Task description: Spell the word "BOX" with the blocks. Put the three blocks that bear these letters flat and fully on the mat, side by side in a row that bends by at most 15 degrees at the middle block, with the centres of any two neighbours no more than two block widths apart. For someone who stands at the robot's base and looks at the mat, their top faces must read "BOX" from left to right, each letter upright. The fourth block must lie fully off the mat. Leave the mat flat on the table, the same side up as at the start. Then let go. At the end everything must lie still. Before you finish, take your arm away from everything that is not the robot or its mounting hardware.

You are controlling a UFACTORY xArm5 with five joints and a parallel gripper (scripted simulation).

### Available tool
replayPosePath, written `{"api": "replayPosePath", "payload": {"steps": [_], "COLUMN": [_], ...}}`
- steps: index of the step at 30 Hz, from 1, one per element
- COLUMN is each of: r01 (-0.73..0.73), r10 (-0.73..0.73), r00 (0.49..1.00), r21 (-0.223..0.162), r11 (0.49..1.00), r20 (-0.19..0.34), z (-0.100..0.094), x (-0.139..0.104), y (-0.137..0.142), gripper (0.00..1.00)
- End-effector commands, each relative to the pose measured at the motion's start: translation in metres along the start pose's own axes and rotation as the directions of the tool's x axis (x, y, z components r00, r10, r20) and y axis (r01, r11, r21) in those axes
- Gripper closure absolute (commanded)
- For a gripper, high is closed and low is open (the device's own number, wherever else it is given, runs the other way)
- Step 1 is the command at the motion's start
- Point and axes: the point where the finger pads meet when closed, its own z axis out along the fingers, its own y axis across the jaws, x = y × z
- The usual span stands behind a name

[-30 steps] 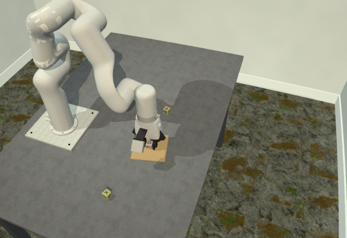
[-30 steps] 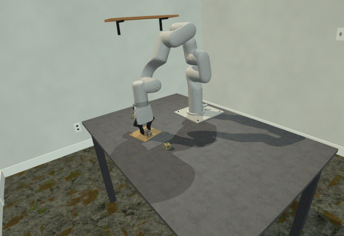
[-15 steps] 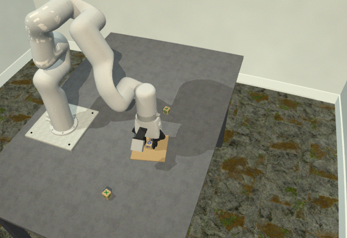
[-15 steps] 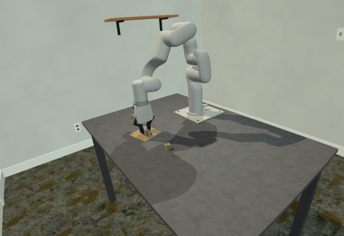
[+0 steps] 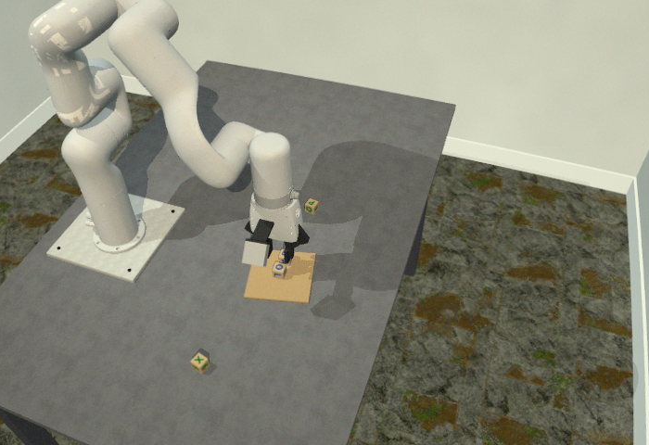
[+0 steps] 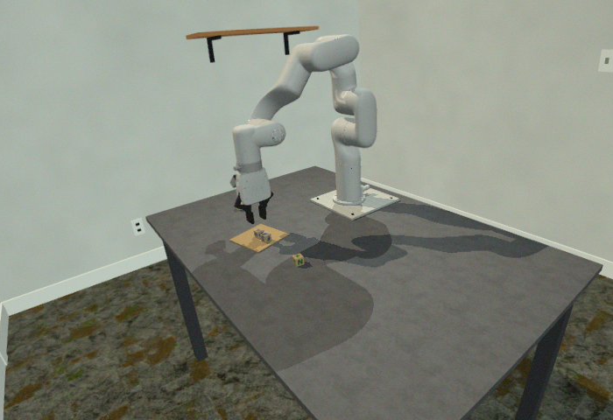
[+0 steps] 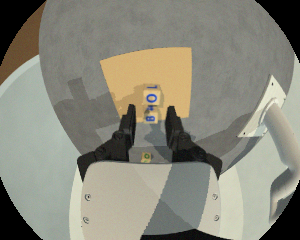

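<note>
The gripper (image 5: 278, 251) (image 6: 257, 219) (image 7: 151, 113) is held moderately wide, gripping nothing, above the mat (image 5: 283, 289) (image 6: 242, 240) (image 7: 112, 70). On the mat, the O block (image 5: 279, 269) (image 6: 258, 233) (image 7: 151, 97) is placed inward of the B block (image 5: 283, 255) (image 6: 266, 237) (image 7: 150, 118), which is set near 1 edge. The X block (image 5: 199, 362) (image 6: 238, 209) and 4th block (image 5: 311, 207) (image 6: 298, 260) (image 7: 146, 158) are seen off opposite sides of the mat.

The bench (image 5: 283, 356) (image 6: 416, 297) (image 7: 240, 55) is seen obliquely from above in the top view, with the base plate (image 5: 149, 262) (image 6: 354, 213) (image 7: 244, 131) left of centre. In the exterior view it is faced from another side, farther off and lower, the plate right of centre. The mat (image 5: 278, 288) (image 6: 248, 241) (image 7: 140, 65), shared by all views, is seen closest from the wrist, past the end effector (image 5: 278, 258) (image 6: 257, 220) (image 7: 151, 113).
</note>
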Motion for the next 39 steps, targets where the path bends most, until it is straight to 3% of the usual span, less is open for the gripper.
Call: {"api": "replayPosePath", "payload": {"steps": [1, 9, 10, 30, 32, 34, 39], "r01": [0.0, 0.0, 0.0, -0.001, -0.018, -0.066, -0.107], "r10": [0.0, 0.0, 0.0, 0.001, 0.018, 0.066, 0.107], "r00": [1.0, 1.0, 1.0, 1.0, 1.0, 0.998, 0.994], "r21": [0.001, 0.001, 0.001, 0.001, 0.001, 0.0, 0.0], "r11": [1.0, 1.0, 1.0, 1.0, 1.0, 0.998, 0.994], "r20": [0.0, 0.0, 0.0, 0.0, 0.0, -0.001, -0.001], "z": [-0.028, -0.033, -0.033, -0.033, -0.032, -0.03, -0.028], "x": [0.0, 0.0, 0.0, 0.001, 0.016, 0.058, 0.094], "y": [0.0, 0.0, 0.0, 0.0, -0.001, 0.001, 0.005], "gripper": [0.58, 0.58, 0.0, 0.0, 0.0, 0.0, 0.0]}}
